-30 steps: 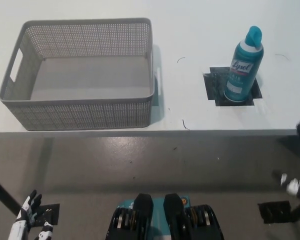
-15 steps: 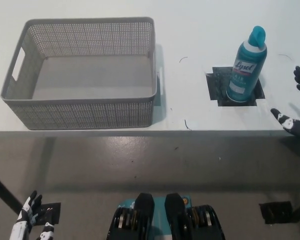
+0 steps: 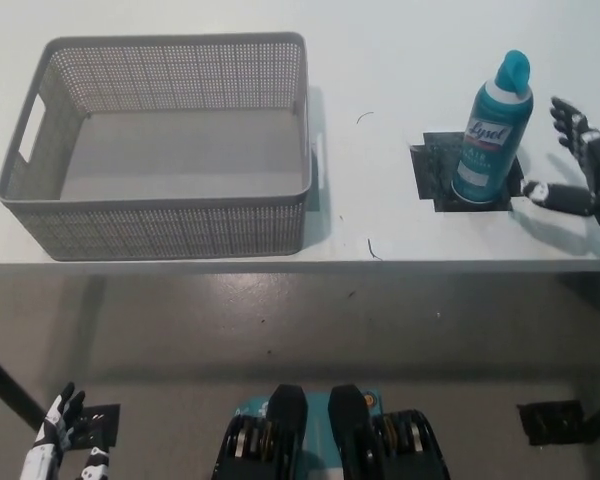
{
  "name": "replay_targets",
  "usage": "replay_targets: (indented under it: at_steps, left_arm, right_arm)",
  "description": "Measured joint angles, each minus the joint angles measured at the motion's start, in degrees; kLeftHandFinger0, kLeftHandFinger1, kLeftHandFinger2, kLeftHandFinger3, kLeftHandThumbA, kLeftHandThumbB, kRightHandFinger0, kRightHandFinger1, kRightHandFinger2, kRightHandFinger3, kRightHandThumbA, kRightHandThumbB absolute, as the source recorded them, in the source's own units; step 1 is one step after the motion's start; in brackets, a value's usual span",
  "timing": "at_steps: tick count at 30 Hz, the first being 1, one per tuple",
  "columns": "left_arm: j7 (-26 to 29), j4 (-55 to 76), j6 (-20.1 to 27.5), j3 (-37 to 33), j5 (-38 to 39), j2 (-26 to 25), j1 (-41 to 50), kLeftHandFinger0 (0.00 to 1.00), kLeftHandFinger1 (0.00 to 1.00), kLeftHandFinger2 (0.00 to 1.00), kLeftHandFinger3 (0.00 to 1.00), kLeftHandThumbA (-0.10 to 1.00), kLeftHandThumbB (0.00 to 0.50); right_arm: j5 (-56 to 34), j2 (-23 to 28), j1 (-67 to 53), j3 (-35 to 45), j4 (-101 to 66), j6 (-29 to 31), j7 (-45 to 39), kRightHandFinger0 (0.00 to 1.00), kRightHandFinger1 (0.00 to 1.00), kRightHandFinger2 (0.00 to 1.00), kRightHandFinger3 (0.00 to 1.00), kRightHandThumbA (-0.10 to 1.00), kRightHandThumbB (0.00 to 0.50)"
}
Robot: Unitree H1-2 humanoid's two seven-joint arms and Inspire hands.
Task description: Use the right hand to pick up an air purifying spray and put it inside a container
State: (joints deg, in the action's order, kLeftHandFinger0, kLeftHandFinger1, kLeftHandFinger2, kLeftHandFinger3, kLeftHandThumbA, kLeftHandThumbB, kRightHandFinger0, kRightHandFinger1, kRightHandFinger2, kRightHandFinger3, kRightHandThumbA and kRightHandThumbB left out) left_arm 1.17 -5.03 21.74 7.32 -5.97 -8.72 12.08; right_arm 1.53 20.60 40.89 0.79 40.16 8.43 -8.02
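Left robot hand point(image 3: 58, 445), white with dark fingers: hanging low at the lower left, below the bench edge and over the grey floor point(image 3: 280, 330), holding nothing, fingers slightly apart. Container point(image 3: 160, 225): a grey perforated basket with handle slots, sitting on the left part of the white bench point(image 3: 380, 60), its inside showing only its bare bottom. Black tape patch point(image 3: 435, 165): lying flat on the bench right of centre, well apart from the container. Air purifying spray point(image 3: 490, 130): a teal and white can marked Lysol, standing upright on the tape patch with its teal cap on top. Right robot hand point(image 3: 578, 165), black: reaching in from the right edge just beside the can, fingers spread open, one fingertip sitting close to the can's base, not gripping it; whether that fingertip is touching the can cannot be told.
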Motion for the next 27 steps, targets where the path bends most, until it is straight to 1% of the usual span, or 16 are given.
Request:
replay_targets:
  at_steps: [1,2,5,6,9,11,12,13,14,16,19,20,21,22,24,27]
  left_arm:
    - [0.0,0.0,0.1,0.0,0.0,0.0,0.0,0.95,1.00,1.00,1.00,0.51,0.459]
    - [0.0,0.0,0.1,0.0,-0.1,0.0,0.0,0.95,1.00,1.00,1.00,0.49,0.464]
    - [0.0,0.0,0.1,0.0,-0.1,0.0,0.0,0.97,1.00,1.00,1.00,0.49,0.469]
    - [0.0,0.0,0.1,0.0,-0.1,0.0,0.0,0.97,1.00,1.00,1.00,0.48,0.464]
    - [0.0,0.0,0.2,0.1,0.0,0.0,0.0,0.96,1.00,1.00,1.00,0.46,0.476]
    - [0.0,0.2,0.1,0.1,0.2,0.0,0.0,0.96,1.00,1.00,1.00,0.44,0.481]
    - [0.0,0.3,0.1,0.1,0.4,0.0,0.0,0.96,1.00,1.00,1.00,0.44,0.477]
    - [-0.1,0.4,0.1,0.1,0.6,0.0,-0.1,0.96,1.00,1.00,1.00,0.41,0.468]
    - [-0.1,0.5,0.1,0.0,0.8,0.0,-0.1,0.96,1.00,1.00,1.00,0.41,0.472]
    - [-0.1,0.5,0.1,0.0,1.1,0.0,-0.2,0.96,1.00,1.00,1.00,0.45,0.490]
    - [-0.1,0.5,0.1,0.0,1.2,0.0,-0.2,0.97,1.00,1.00,1.00,0.45,0.496]
    - [-0.1,0.5,0.1,0.1,1.2,0.0,-0.2,0.97,1.00,1.00,1.00,0.45,0.499]
    - [-0.1,0.5,0.1,0.0,1.2,0.0,-0.2,0.97,1.00,1.00,1.00,0.47,0.500]
    - [-0.1,0.8,0.0,0.0,1.2,0.0,-0.2,0.96,1.00,1.00,1.00,0.43,0.500]
    - [-0.1,1.2,0.0,0.1,1.2,0.0,-0.2,0.95,1.00,1.00,1.00,0.43,0.500]
    - [-0.1,1.2,0.0,0.1,1.3,0.0,-0.1,0.95,1.00,1.00,1.00,0.43,0.500]
  right_arm:
    - [0.0,-0.1,0.6,0.0,1.1,0.0,0.0,1.00,1.00,1.00,1.00,0.82,0.500]
    - [0.2,-0.2,1.5,-0.2,2.9,0.1,0.1,1.00,1.00,1.00,1.00,0.83,0.500]
    - [1.0,-0.4,3.3,-1.3,7.2,0.4,0.2,1.00,1.00,1.00,1.00,0.81,0.500]
    - [1.2,-0.5,3.8,-1.7,8.5,0.6,0.3,1.00,1.00,1.00,1.00,0.81,0.500]
    - [1.9,-0.9,4.6,-2.2,10.6,1.0,0.5,1.00,1.00,1.00,1.00,0.78,0.500]
    - [2.1,-1.2,5.0,-2.3,11.9,1.4,0.5,1.00,1.00,1.00,1.00,0.78,0.500]
    - [2.1,-1.4,5.2,-2.3,12.3,1.7,0.5,1.00,1.00,1.00,1.00,0.79,0.500]
    - [2.1,-1.5,5.3,-2.3,12.7,1.9,0.5,1.00,1.00,1.00,1.00,0.79,0.500]
    - [2.1,-1.7,5.6,-2.3,13.8,2.2,0.6,1.00,1.00,1.00,1.00,0.80,0.500]
    - [2.1,-2.1,6.0,-2.3,15.3,2.6,0.6,1.00,1.00,1.00,1.00,0.80,0.500]
    - [2.2,-2.5,6.5,-2.4,18.0,3.3,0.6,1.00,1.00,1.00,1.00,0.79,0.500]
    - [2.2,-2.7,6.5,-2.5,18.5,3.5,0.7,1.00,1.00,1.00,1.00,0.83,0.500]
    - [2.3,-2.8,6.5,-2.6,18.8,3.7,0.8,1.00,1.00,1.00,1.00,0.81,0.500]
    - [2.4,-3.0,6.8,-2.8,19.8,4.3,1.2,1.00,1.00,1.00,1.00,0.79,0.500]
    - [2.6,-3.3,7.3,-3.0,20.9,4.8,1.7,1.00,1.00,1.00,1.00,0.78,0.500]
    - [2.7,-3.9,8.6,-3.0,23.2,5.6,2.2,1.00,1.00,1.00,1.00,0.79,0.500]
